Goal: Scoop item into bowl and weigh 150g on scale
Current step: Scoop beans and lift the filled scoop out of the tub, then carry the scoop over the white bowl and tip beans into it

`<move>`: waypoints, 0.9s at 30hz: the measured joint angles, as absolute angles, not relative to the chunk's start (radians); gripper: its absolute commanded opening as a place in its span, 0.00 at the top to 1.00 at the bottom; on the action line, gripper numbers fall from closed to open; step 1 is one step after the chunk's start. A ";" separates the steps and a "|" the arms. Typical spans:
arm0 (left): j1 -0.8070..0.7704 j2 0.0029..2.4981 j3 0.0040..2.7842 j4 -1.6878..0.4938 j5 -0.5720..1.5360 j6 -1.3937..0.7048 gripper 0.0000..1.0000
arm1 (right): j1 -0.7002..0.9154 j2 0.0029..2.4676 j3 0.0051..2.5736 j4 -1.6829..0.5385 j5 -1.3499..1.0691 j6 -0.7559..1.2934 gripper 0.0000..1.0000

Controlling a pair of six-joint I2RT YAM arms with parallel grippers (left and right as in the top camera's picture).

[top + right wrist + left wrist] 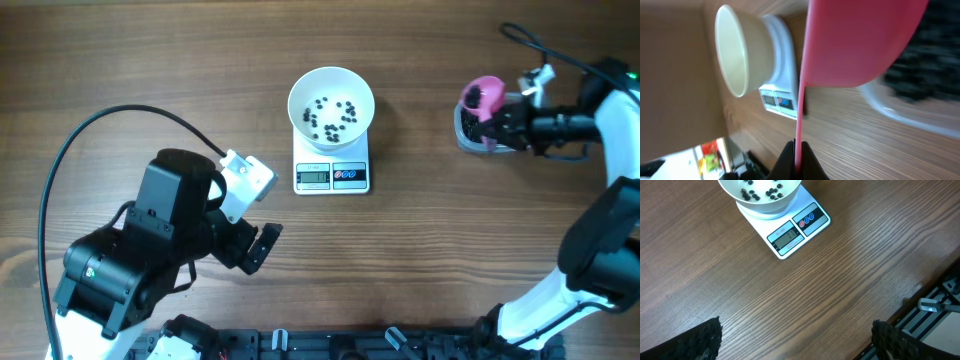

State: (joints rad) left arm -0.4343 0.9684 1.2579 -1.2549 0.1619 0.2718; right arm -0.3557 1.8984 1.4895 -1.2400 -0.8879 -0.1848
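Overhead, the left arm sits folded high over the near left of the table [450, 240], with a black cable [120, 108] looping over it. Its left gripper [255, 245] is wide open and holds nothing. It points toward the scale [332, 176]. The white bowl [296, 100] stands on the scale, with a few black beads [330, 118] inside. Far right, the right arm reaches in sideways. The right gripper [799, 150] is pinched tight on the thin handle of the pink scoop [485, 95], which is over the clear tub [468, 138] that has more beads in it.
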 measured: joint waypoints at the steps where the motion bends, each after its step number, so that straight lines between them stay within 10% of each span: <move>1: -0.434 0.968 1.258 -1.254 0.162 0.272 0.00 | -0.323 1.898 1.489 -1.231 -0.908 -0.184 0.95; 15: -0.434 0.968 1.258 -1.254 0.162 0.272 0.00 | 0.090 1.860 1.522 -0.915 -0.890 -0.025 0.95; 27: -0.434 0.968 1.258 -1.254 0.162 0.272 0.00 | 0.375 1.858 1.522 -0.811 -0.412 -0.027 0.95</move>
State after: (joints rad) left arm -0.4343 0.9684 1.2579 -1.2545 0.1619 0.2718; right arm 0.3752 1.8584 1.5223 -0.8112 -0.4122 -0.0265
